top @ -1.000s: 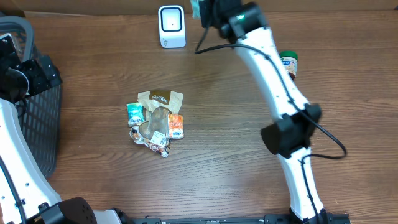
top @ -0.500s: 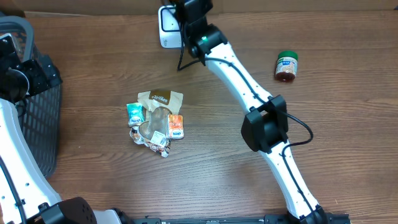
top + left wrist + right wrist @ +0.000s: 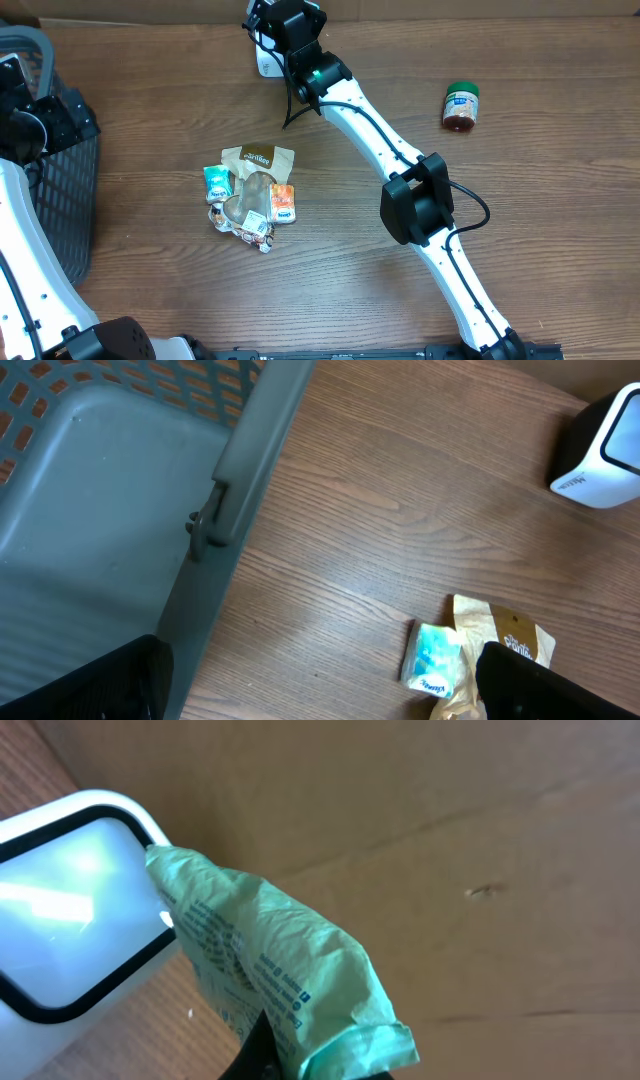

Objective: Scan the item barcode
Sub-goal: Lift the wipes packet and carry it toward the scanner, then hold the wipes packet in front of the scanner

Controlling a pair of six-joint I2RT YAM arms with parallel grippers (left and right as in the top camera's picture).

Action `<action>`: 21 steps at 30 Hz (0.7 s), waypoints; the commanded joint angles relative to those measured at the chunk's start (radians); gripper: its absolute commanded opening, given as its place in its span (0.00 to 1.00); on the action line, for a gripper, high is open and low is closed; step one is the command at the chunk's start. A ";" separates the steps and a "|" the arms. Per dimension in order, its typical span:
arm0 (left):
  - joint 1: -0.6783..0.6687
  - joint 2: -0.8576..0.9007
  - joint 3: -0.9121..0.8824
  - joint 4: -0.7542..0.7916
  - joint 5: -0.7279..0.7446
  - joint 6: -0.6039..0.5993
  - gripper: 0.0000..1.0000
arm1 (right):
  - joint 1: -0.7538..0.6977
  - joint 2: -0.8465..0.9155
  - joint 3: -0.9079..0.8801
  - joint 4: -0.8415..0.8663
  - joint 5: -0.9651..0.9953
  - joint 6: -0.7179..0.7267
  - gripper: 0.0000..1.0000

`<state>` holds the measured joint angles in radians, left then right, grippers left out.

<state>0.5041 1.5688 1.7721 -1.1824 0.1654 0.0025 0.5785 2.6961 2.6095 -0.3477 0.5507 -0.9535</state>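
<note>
The right gripper (image 3: pixel 300 1065) is clamped tight on a crumpled pale-green plastic packet (image 3: pixel 270 960), held before the white box-shaped scanner (image 3: pixel 70 920) at the frame's left. The left gripper (image 3: pixel 320 698) gapes wide and empty.

The right hand (image 3: pixel 270 22) is swung leftward along the far edge of the tabletop (image 3: pixel 150 120) and is now set over the scanner (image 3: pixel 265 68), which is largely covered from above. The green packet (image 3: pixel 270 970) is brought to its window. The jar (image 3: pixel 461 106), earlier half hidden, is fully exposed.
</note>
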 commanded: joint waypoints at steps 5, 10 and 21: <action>0.000 -0.005 0.020 0.001 0.011 -0.009 0.99 | 0.002 0.000 0.009 0.085 0.006 0.101 0.04; 0.000 -0.005 0.020 0.001 0.011 -0.009 0.99 | 0.005 0.015 0.008 0.048 -0.015 0.073 0.04; 0.000 -0.005 0.020 0.001 0.011 -0.009 0.99 | 0.020 0.015 0.008 -0.030 -0.065 -0.055 0.04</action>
<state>0.5041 1.5688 1.7721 -1.1820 0.1654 0.0025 0.5831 2.7090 2.6095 -0.3779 0.5064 -0.9718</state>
